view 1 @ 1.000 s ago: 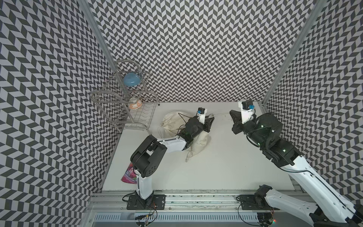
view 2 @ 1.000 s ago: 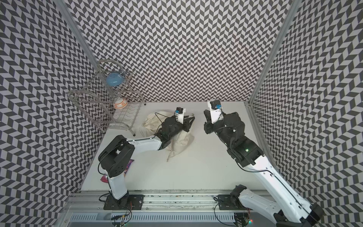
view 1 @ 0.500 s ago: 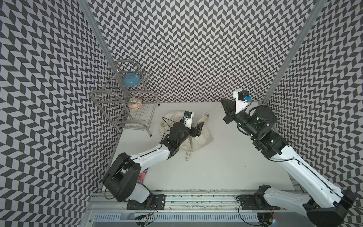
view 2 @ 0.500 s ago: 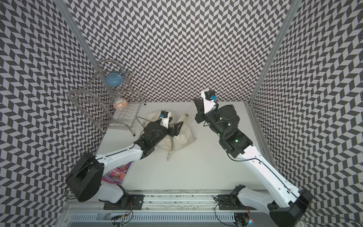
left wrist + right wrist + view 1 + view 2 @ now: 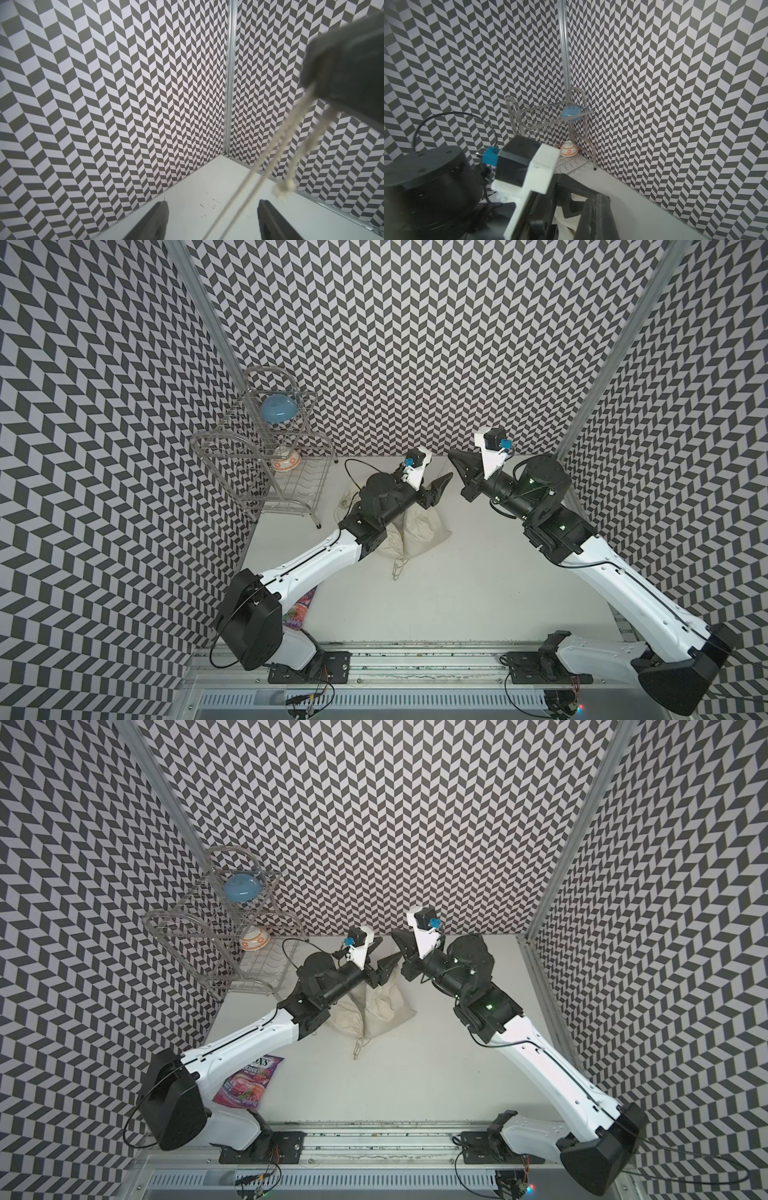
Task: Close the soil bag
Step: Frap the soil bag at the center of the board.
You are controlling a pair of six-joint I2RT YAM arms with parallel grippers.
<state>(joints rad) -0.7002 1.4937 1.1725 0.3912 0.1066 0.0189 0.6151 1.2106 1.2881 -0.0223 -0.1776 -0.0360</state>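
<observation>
right gripper [image 5: 453,455] clamped on cord [image 5: 278,133], it seems; left gripper [image 5: 213,203] open, cord between jaws | tip: brace bag [image 5: 419,526]; pull cord straight, steady

The soil bag [image 5: 419,526] is coarse, matt beige cloth, creased and slack. Its cord [image 5: 283,187] is pale twisted rope, fuzzy at the knotted end. The fingers [image 5: 154,223] look like matt black plastic. The rack [image 5: 305,485] is bright polished metal wire. The blue bowl [image 5: 278,409] on it is glossy, as is the white-and-orange bowl [image 5: 286,460]. The snack pouch [image 5: 249,1081] is shiny printed film. The tabletop [image 5: 478,572] is smooth, matt and pale.
</observation>
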